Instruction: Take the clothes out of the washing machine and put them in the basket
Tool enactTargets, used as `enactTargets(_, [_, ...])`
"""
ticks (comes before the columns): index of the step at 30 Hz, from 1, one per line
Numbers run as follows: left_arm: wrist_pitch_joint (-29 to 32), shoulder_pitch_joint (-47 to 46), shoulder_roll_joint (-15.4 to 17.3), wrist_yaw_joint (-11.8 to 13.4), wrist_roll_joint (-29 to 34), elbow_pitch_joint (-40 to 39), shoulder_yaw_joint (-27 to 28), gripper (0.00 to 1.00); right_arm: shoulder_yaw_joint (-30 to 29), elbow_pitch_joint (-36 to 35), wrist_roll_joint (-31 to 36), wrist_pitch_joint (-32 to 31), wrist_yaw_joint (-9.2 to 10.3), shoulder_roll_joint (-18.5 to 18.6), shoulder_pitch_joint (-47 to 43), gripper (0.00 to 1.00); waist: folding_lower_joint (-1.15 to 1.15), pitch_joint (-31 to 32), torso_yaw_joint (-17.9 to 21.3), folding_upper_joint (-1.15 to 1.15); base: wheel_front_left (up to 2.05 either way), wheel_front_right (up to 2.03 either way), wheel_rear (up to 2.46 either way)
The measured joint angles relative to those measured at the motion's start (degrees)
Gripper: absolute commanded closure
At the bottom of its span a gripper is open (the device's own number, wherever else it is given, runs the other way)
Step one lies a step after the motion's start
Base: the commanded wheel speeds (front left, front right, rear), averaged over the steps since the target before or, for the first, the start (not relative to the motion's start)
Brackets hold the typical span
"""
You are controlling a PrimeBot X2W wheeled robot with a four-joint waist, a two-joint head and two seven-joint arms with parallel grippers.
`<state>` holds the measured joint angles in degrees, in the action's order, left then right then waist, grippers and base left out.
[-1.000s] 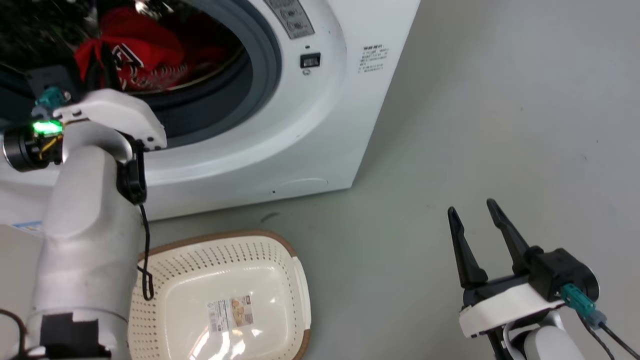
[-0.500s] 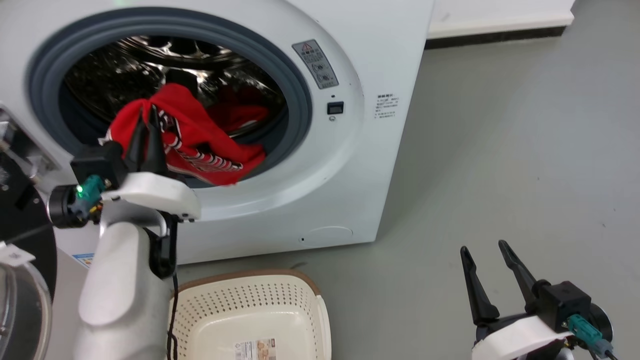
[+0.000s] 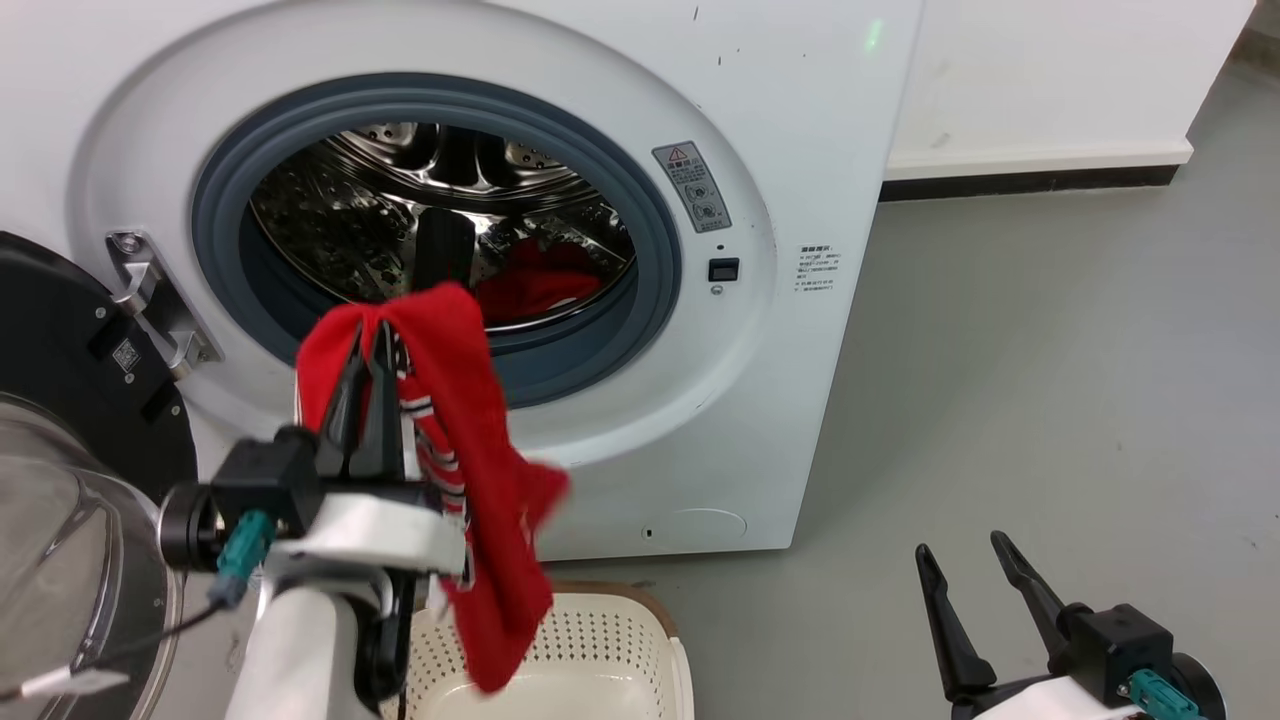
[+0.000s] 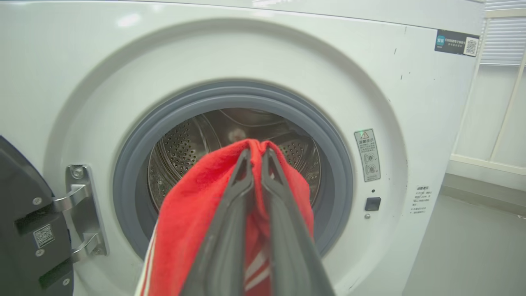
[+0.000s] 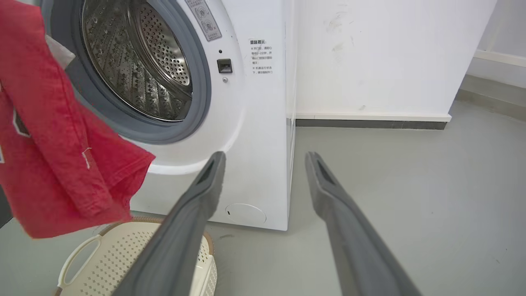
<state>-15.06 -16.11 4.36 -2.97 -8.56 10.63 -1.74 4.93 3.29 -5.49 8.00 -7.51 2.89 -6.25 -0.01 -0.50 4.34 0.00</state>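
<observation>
My left gripper (image 3: 368,345) (image 4: 255,154) is shut on a red garment (image 3: 470,440) (image 4: 193,205) (image 5: 57,139) with white stripes. It holds the cloth in front of the washing machine (image 3: 800,150) (image 4: 411,82) (image 5: 263,123), outside the grey seal, hanging down over the basket (image 3: 610,640) (image 5: 119,255). More red clothes (image 3: 535,285) lie deep in the steel drum. Low at the right, my right gripper (image 3: 962,562) (image 5: 265,158) stands open and empty above the floor.
The machine's black-rimmed glass door (image 3: 70,480) (image 4: 24,230) hangs open at the left, close beside my left arm. Grey floor (image 3: 1050,380) stretches to the right of the machine, up to a white wall with a dark skirting (image 3: 1030,180).
The left gripper has drawn the red garment out of the drum to hang clear of the opening above the basket. The head camera has tilted up, showing more of the machine.
</observation>
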Motion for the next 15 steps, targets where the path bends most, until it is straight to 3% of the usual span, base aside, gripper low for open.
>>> enactTargets(8, [1.3, 12.3, -0.9, 2.9, -1.1, -3.7, -1.9, 1.0, 0.0, -1.4, 0.3, -0.8, 0.01, 0.0, -1.3, 0.0, 0.0, -0.7, -0.4, 0.0, 0.0, 0.0, 0.0])
enactTargets(15, [1.2, 15.6, -1.3, 5.6, -3.9, 3.2, -4.6, 1.0, 0.2, -2.7, 0.5, -0.7, 0.01, 0.0, 1.5, 0.0, 0.01, -6.2, -1.1, 0.0, 0.0, 0.0, 0.0])
